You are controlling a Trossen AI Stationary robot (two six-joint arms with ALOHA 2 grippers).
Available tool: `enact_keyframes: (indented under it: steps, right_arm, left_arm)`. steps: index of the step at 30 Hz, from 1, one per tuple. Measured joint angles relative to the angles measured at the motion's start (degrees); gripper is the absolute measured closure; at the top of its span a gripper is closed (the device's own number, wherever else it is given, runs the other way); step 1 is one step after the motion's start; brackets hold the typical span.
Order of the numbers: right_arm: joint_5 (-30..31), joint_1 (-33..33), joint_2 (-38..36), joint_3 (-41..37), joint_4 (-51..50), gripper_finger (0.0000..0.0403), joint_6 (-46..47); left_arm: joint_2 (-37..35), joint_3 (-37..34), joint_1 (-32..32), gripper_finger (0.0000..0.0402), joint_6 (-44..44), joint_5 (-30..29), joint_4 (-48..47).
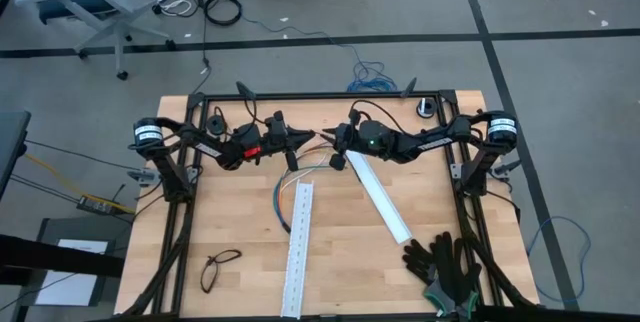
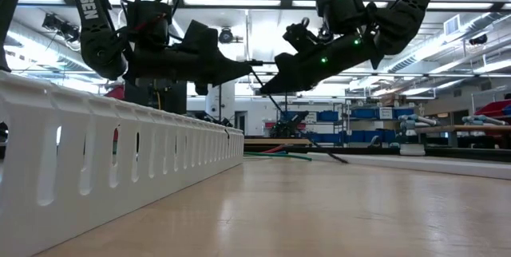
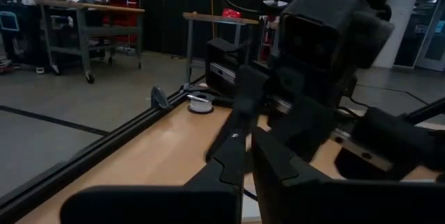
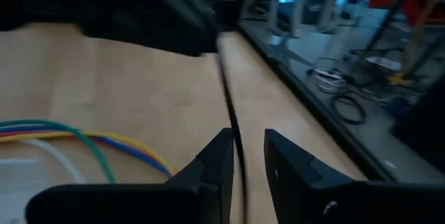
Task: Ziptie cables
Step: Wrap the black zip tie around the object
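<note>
Wooden table [image 1: 340,262]: cables [image 1: 285,197] lie beside a white rail [image 1: 299,252]. Above them, left gripper [image 1: 310,138] pressed together; right gripper [image 1: 326,135] slightly parted around a thin black strip [image 4: 233,130].

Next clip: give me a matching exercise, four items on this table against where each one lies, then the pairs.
Items:
1. cables
2. eyeglasses
3. black gloves
4. tape roll

Places:
A. near right corner of the table
B. far right corner
C. near left part
D. middle, beside the straight white rail

Pairs: 1-D, 2-C, 3-A, 4-B
</note>
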Motion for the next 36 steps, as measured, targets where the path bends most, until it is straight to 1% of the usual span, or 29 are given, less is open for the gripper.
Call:
enact_keyframes:
  steps: [7, 9, 15, 19, 22, 25, 26, 28, 32, 36]
  right_arm:
    - [-7.04, -0.14, 0.00, 0.00, 0.71, 0.0297, 3.02]
    - [-7.67, -0.13, 0.00, 0.00, 1.20, 0.0289, 3.08]
    - [-5.61, -0.09, 0.00, -0.02, 1.04, 0.0284, 4.29]
    - [-0.21, -0.09, -0.03, -0.02, -0.74, 0.0284, 15.22]
    - [0.20, -0.09, -0.39, 0.75, -7.77, 0.0289, 18.22]
    - [0.41, 0.42, -0.39, 4.55, -18.03, 0.0299, 18.47]
    - [0.39, 0.62, -0.39, 6.12, -21.18, 0.0304, 19.00]
    - [0.37, 0.98, -0.41, 9.08, -26.17, 0.0312, 20.25]
    - [0.39, 1.25, -0.30, 15.16, -34.65, 0.0328, 25.19]
    - [0.42, 1.53, 0.52, 20.26, -45.84, 0.0339, 30.23]
  left_arm:
    - [0.00, 0.00, 0.00, 0.0401, 0.00, 0.20, -0.08]
    - [0.00, 0.00, 0.00, 0.0401, -0.02, 0.76, -0.06]
    - [0.00, 0.00, 0.02, 0.0401, 0.16, 0.77, -0.06]
    - [-0.34, -0.37, 0.07, 0.0401, 1.44, -2.34, -0.55]
    - [-2.46, -1.94, 0.13, 0.0402, 2.91, -5.46, -2.37]
    - [-7.68, -3.73, 0.35, 0.0401, 4.43, -9.00, -8.90]
    - [-10.13, -4.25, 0.48, 0.0401, 4.62, -9.74, -12.72]
    - [-15.53, -4.52, 0.66, 0.0401, 5.57, -10.28, -21.51]
    - [-26.68, -4.02, 0.61, 0.0401, 5.95, -10.90, -42.55]
    - [-36.22, -3.47, -0.04, 0.0401, 5.94, -15.14, -59.97]
